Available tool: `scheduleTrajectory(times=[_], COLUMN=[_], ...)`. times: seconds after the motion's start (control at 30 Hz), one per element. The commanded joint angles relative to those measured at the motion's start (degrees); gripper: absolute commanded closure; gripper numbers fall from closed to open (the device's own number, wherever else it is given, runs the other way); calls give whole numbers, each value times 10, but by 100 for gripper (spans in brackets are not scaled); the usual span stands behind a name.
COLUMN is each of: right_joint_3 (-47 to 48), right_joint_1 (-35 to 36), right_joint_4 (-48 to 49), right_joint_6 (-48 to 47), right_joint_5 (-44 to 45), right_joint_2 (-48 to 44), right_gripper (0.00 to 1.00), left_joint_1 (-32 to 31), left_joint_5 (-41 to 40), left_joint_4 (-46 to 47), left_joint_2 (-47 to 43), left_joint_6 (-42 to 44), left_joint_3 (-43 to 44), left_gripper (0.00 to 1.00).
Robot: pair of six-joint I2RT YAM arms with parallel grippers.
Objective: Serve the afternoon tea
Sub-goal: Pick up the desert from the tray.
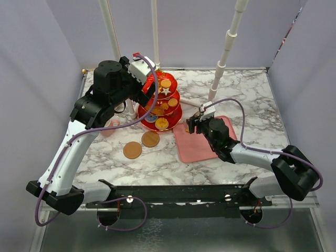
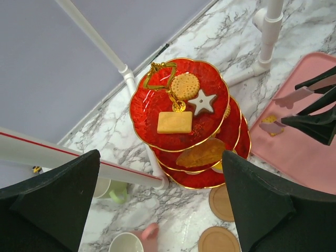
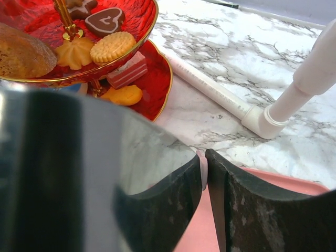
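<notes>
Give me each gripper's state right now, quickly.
Left gripper: open, holding nothing, above the red stand.
Right gripper: over the pink tray; part open, holding nothing.

Stand: one red three-tier stand (image 2: 149,118), far centre, with three tiers.
Top tier: three biscuits, namely one round biscuit (image 2: 185,85), one star biscuit (image 2: 202,101) and one rectangular biscuit (image 2: 174,122). The lower tiers are partly hidden, so no count is possible.
Coasters: two, near side of the stand, a left coaster (image 1: 132,150) and a right coaster (image 1: 150,139).
Mugs: two, left of the stand, one pink mug (image 1: 109,127) and one pale green mug (image 2: 113,189).
Tray: one pink tray (image 1: 197,147), right of the stand.
Upright white pipes: three, a left pipe (image 1: 111,29), a middle pipe (image 1: 155,31) and a right pipe (image 1: 228,47).
</notes>
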Motion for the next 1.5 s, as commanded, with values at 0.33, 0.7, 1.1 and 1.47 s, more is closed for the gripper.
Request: scheduleTrajectory(times=[0.33, 0.7, 1.1, 1.47], right_joint_3=[15, -3, 2, 13], right_joint_1=[83, 83, 88, 109], right_joint_4=[111, 140, 97, 102], right_joint_6=[17, 58, 37, 49], right_joint_5=[191, 189, 186, 206], right_joint_2=[106, 112, 108, 121], right_gripper=[30, 44, 36, 34], left_joint_1=[0, 0, 0, 0], left_joint_5=[-30, -31, -45, -45], left_joint_4=[-132, -117, -117, -115], left_joint_2=[38, 28, 27, 26], left_joint_6=[3, -8, -17, -13], left_joint_3=[100, 98, 103, 104], left_gripper=[1, 1, 1, 1])
